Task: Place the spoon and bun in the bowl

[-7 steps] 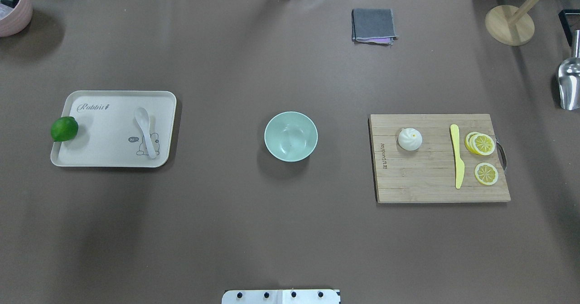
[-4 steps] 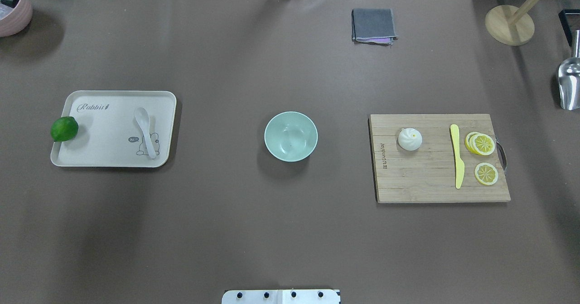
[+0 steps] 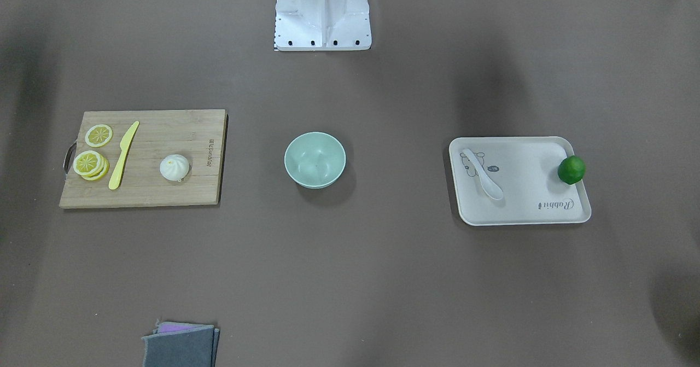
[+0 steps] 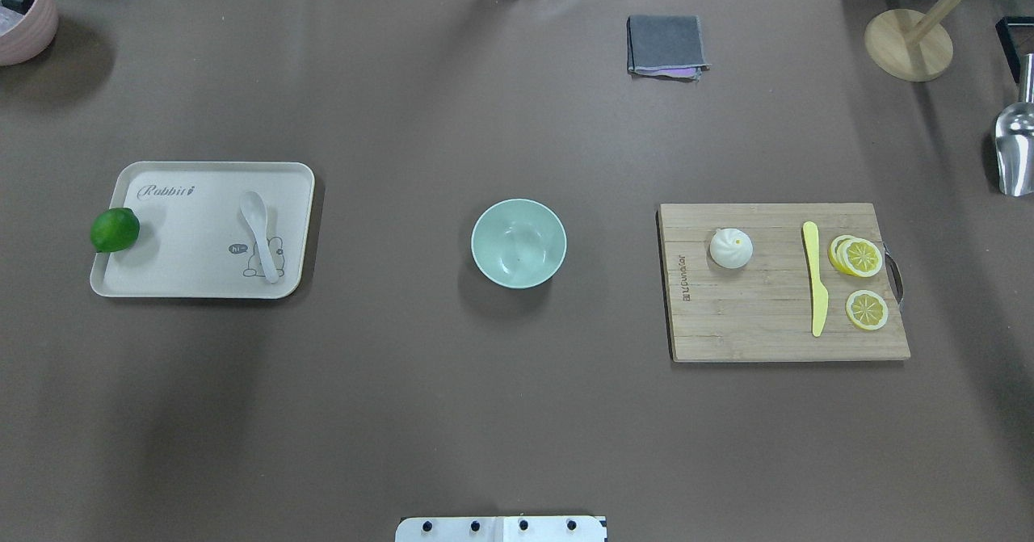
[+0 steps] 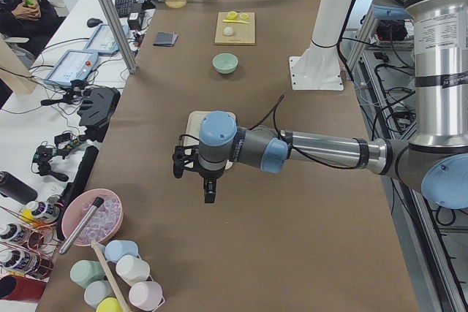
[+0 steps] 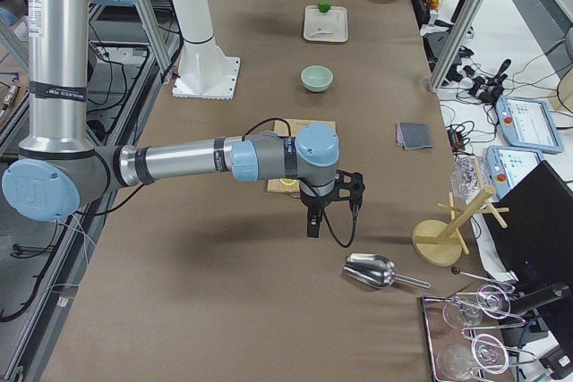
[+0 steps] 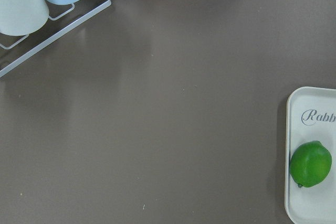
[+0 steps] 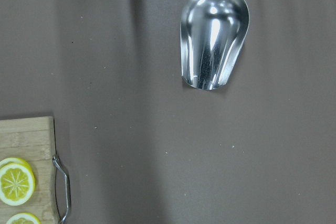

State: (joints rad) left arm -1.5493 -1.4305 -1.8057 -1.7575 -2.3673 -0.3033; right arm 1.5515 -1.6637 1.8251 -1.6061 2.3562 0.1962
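The white spoon [image 4: 260, 235] lies on the beige tray [image 4: 186, 271], also in the front view [image 3: 482, 173]. The white bun [image 4: 730, 248] sits on the wooden cutting board [image 4: 751, 324]. The empty mint-green bowl [image 4: 485, 243] stands between them at the table's middle. Neither gripper shows in the overhead or front view. In the exterior left view my left gripper [image 5: 193, 180] hangs above the table just beyond the tray's lime end. In the exterior right view my right gripper [image 6: 333, 212] hangs between the board and a metal scoop. I cannot tell whether either is open or shut.
A green lime [image 4: 114, 229] sits on the tray's left edge. A yellow knife [image 4: 816, 275] and lemon slices [image 4: 858, 257] lie on the board. A metal scoop [image 4: 1014, 150], wooden stand [image 4: 908, 44], grey cloth [image 4: 666, 45] and pink bowl [image 4: 20, 17] sit along the table's edges.
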